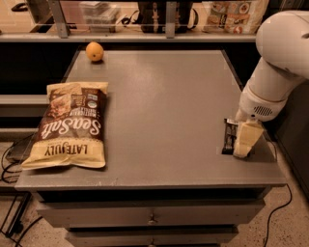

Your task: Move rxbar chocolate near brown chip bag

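The rxbar chocolate (229, 136), a small black bar with white print, lies flat near the table's right front edge. My gripper (245, 141) hangs from the white arm (277, 72) and reaches down to the table right beside the bar, against its right side and partly covering it. The brown chip bag (68, 126) lies flat at the table's left front, far from the bar, with its "Sea Salt" and "LATE JULY" lettering facing up.
A round orange fruit (94, 51) sits at the table's (159, 96) back left corner. A shelf with bags and boxes (231, 12) runs behind the table. Drawers (152, 217) are below the front edge. Cables lie on the floor on both sides.
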